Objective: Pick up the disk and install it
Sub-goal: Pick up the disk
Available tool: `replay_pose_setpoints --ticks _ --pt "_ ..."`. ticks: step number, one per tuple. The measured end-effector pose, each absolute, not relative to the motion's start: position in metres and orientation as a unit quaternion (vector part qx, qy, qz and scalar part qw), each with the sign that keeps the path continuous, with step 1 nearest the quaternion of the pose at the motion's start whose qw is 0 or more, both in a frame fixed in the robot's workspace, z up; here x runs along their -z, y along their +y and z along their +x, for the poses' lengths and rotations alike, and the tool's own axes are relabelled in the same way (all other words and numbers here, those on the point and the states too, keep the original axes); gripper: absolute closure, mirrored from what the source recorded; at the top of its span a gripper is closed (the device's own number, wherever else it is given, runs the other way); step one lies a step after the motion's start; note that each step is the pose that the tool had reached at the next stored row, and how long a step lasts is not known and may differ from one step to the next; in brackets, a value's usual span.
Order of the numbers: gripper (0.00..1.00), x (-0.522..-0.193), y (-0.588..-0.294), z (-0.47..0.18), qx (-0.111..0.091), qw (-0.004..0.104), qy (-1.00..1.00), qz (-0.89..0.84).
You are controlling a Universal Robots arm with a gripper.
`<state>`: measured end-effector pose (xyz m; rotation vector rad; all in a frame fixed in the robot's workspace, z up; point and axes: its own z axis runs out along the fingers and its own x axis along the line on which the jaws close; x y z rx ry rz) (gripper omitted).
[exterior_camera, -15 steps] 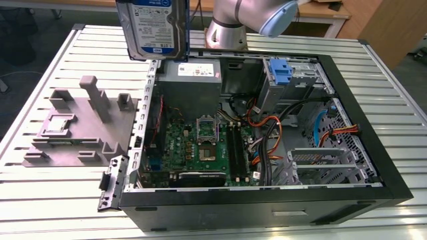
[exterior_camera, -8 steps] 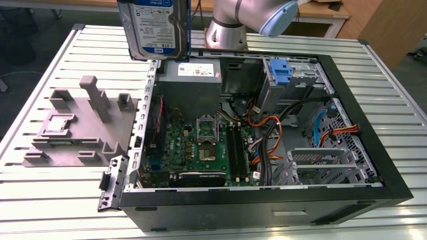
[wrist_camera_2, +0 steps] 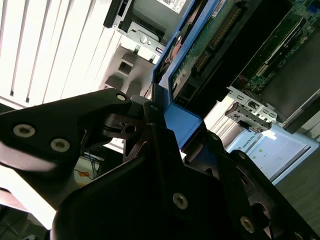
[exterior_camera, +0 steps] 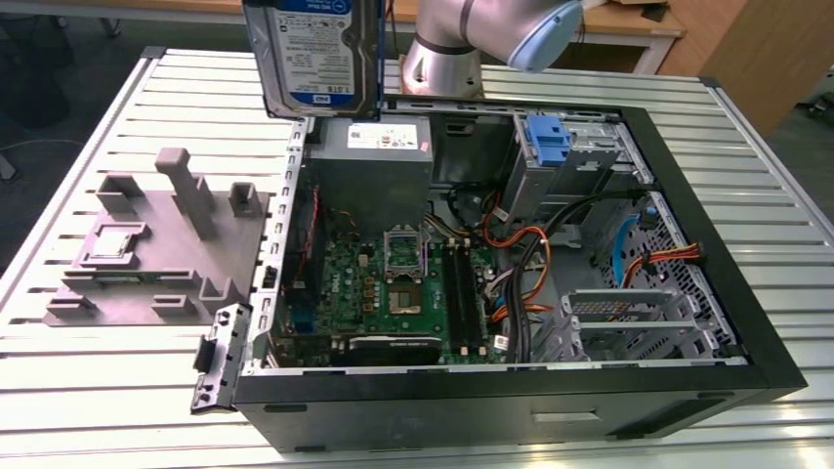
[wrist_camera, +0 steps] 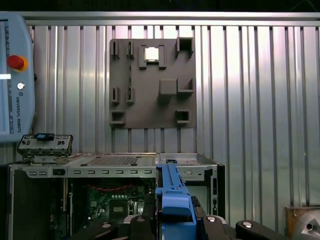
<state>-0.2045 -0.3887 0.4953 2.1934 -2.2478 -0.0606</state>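
Blue plastic frames the disk point(exterior_camera: 312, 54), which hangs on edge high above the bench point(exterior_camera: 117, 381) at the top of the exterior view, its white-and-blue label turned to that camera. It sits over the back left corner of the open computer case point(exterior_camera: 749, 332) as that view shows it, well clear of the case walls. In the second wrist view the black fingers point(wrist_camera_2: 112, 115) are closed on the edge of the blue carrier, one on each side, and the drive's green circuit-board face runs away beyond them. Clamping the plastic frame rather than the bare metal or the board looks deliberate: it leaves the drive's faces and connector end free. Carrying it this high likely keeps it out of reach of the orange cables point(exterior_camera: 521, 259) and the sheet-metal edges below. The grey holder block point(exterior_camera: 156, 244) lies flat on the bench just beside the case, on the exterior view's left, and none of its slots holds a drive, so the pick-up seems done. The blue bracket point(exterior_camera: 548, 142) on the metal drive bay point(exterior_camera: 593, 147) stands at the far side of the case, well apart from the disk, so it is not yet seated anywhere. In the first wrist view the carrier's edge points down over the case rim, with the motherboard point(wrist_camera: 117, 202) visible beneath.
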Motion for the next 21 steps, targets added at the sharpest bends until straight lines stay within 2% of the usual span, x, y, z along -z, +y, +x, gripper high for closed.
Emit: replay_pose_setpoints --ticks 21 --pt "0.63 -0.495 -0.394 -0.190 0.019 0.000 -0.716 0.698"
